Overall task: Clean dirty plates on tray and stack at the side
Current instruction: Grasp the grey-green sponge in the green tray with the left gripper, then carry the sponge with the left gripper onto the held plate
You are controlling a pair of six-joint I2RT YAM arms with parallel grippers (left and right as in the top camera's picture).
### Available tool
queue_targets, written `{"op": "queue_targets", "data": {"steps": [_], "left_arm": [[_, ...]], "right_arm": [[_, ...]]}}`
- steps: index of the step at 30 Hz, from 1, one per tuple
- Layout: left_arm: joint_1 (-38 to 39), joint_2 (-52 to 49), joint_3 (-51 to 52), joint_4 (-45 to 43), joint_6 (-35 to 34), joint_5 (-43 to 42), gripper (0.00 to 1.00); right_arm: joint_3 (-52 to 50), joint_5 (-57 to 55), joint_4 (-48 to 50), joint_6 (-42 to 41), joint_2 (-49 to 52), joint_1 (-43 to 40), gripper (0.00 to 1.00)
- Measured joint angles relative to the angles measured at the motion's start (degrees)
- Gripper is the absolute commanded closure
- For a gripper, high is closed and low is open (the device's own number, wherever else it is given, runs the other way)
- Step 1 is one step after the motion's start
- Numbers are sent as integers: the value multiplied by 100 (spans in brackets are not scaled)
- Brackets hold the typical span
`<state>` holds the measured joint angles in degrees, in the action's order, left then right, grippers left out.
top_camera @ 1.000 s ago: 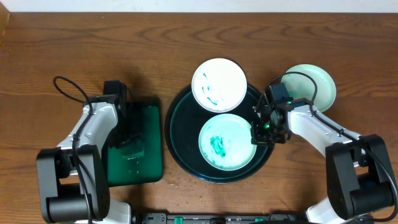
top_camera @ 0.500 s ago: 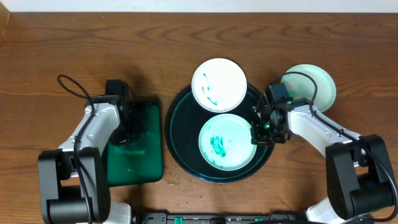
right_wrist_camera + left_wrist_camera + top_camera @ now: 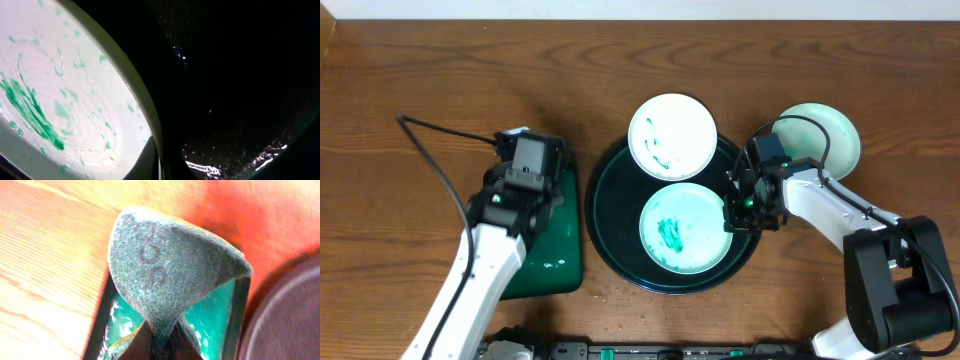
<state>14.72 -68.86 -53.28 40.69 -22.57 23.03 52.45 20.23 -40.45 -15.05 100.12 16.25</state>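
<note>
The large round dark tray (image 3: 610, 215) holds a white plate (image 3: 682, 228) smeared green in the middle. A second white plate (image 3: 672, 135) with small green marks lies on the tray's far rim. A third, clean plate (image 3: 830, 135) sits on the table to the right. My right gripper (image 3: 738, 208) is shut on the right rim of the smeared plate (image 3: 60, 100), over the tray (image 3: 235, 75). My left gripper (image 3: 525, 185) is shut on a grey-green cloth (image 3: 165, 270), lifted above the small rectangular green tray (image 3: 548, 255).
The small rectangular green tray (image 3: 220, 312) is wet and lies left of the round tray. Cables run from both arms over the wooden table (image 3: 420, 70). The round tray's rim (image 3: 280, 310) shows at the right of the left wrist view.
My left arm has lifted off the small green tray with the cloth and turned toward the right. The right arm and the plates have not moved.
</note>
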Motion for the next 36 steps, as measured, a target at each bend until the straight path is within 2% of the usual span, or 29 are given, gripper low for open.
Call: {"op": "queue_targets", "data": {"steps": [5,14,22,36], "left_arm": [[426,400,0,0,-258,966,93],[953,490,0,-4,-466,1980,93],[1091,490,0,-24,-468,2354,93],[1091,490,0,-24,-472,2455,93]], "right_arm": [[0,-2,0,42,0,0,99],[0,-2,0,59,0,0,99],[0,-2,0,59,0,0,99],[0,-2,0,59,0,0,99]]}}
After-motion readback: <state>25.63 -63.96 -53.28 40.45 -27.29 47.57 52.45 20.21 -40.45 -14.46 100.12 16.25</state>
